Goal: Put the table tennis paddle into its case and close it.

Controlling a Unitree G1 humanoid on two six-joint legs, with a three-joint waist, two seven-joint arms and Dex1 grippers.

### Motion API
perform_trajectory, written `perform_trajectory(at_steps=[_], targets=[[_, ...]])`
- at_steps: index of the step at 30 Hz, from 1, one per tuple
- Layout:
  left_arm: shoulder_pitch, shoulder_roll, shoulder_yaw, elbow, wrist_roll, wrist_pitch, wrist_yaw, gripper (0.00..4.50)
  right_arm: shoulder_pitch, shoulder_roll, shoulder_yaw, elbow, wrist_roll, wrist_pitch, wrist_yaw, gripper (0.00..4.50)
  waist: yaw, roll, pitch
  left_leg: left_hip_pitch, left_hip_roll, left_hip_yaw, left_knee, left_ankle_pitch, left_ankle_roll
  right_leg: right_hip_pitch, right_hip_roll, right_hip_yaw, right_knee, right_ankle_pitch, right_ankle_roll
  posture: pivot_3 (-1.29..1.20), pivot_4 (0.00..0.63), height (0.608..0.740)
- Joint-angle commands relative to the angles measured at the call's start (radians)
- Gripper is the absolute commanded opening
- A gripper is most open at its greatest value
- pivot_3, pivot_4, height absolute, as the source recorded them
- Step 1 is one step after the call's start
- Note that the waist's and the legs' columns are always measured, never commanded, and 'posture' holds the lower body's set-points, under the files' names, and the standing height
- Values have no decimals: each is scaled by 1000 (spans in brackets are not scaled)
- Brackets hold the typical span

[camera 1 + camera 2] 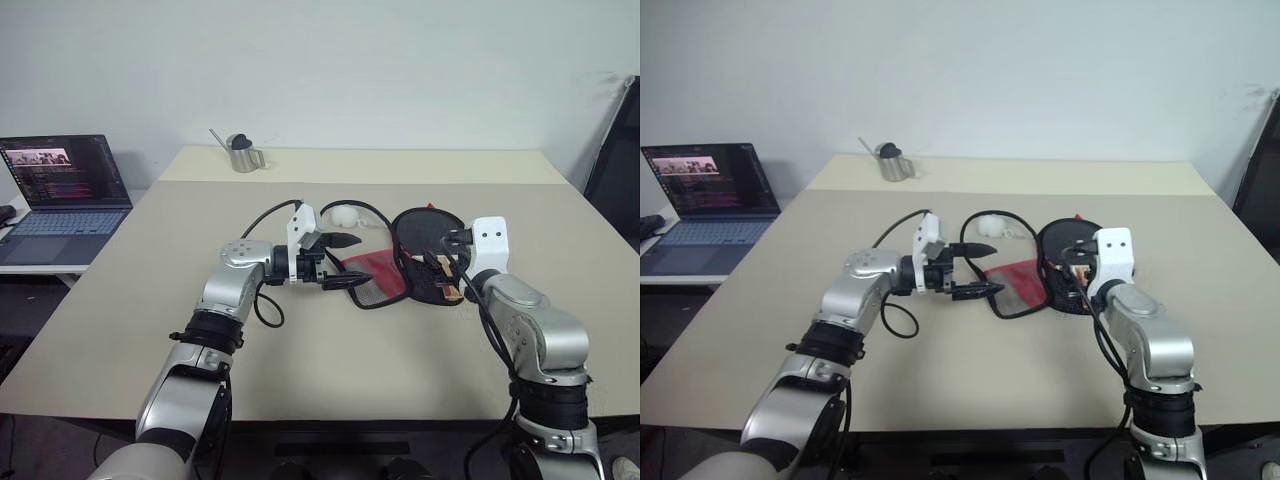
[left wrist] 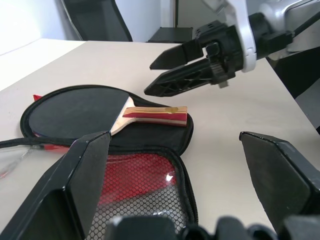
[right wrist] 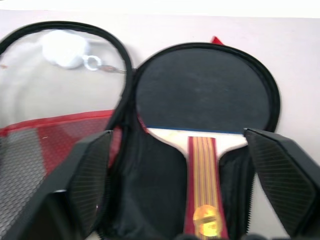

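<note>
My right gripper [image 3: 185, 165] is open, just over the paddle's handle. The table tennis paddle [image 3: 200, 95] lies in the open case [image 2: 165, 145]. My left gripper [image 1: 340, 262] is open by the mesh flap [image 1: 372, 278]. If I fold the flap crooked, I think the zipper could snag.

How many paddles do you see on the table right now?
1. The paddle lies in the open half of the case, handle toward the right gripper. The case's flap lies open beside it; I can't see under the flap.
</note>
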Motion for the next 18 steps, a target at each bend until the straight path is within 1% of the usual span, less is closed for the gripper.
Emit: perform_trajectory(at_steps=[1, 4, 7, 11, 16, 18], targets=[[-28, 17, 29, 13, 9, -25, 37, 4500, 20, -31, 8, -82, 24, 8, 36, 4461, 0, 0, 0, 0, 0, 0, 0, 0, 0, 0, 0, 0, 0, 0, 0, 0, 150, 740], [-53, 30, 41, 102, 63, -78, 143, 4500, 48, -49, 9, -164, 99, 36, 114, 4461, 0, 0, 0, 0, 0, 0, 0, 0, 0, 0, 0, 0, 0, 0, 0, 0, 150, 740], [-81, 49, 45, 216, 119, -142, 237, 4500, 84, -65, -20, -260, 186, 99, 171, 4461, -1, 0, 0, 0, 0, -1, 0, 0, 0, 0, 1, 0, 0, -1, 1, 0, 150, 740], [-109, 77, 49, 343, 159, -188, 278, 4500, 131, -105, -68, -344, 253, 140, 210, 4461, 2, 0, 0, 0, 0, -1, 0, 0, 0, 0, 0, -1, 0, -1, 2, 0, 150, 740], [-144, 117, 45, 490, 205, -238, 298, 4500, 156, -149, -121, -374, 299, 164, 217, 4461, 2, 0, 0, 0, 0, 0, 1, 0, 0, 0, -1, -1, -1, -2, 4, 0, 150, 740], [-160, 125, 47, 550, 227, -261, 332, 4500, 161, -159, -135, -377, 308, 165, 211, 4461, 2, 0, 0, 0, 0, -1, 1, 0, 0, 0, 0, -1, 0, -2, 4, 0, 150, 740]])
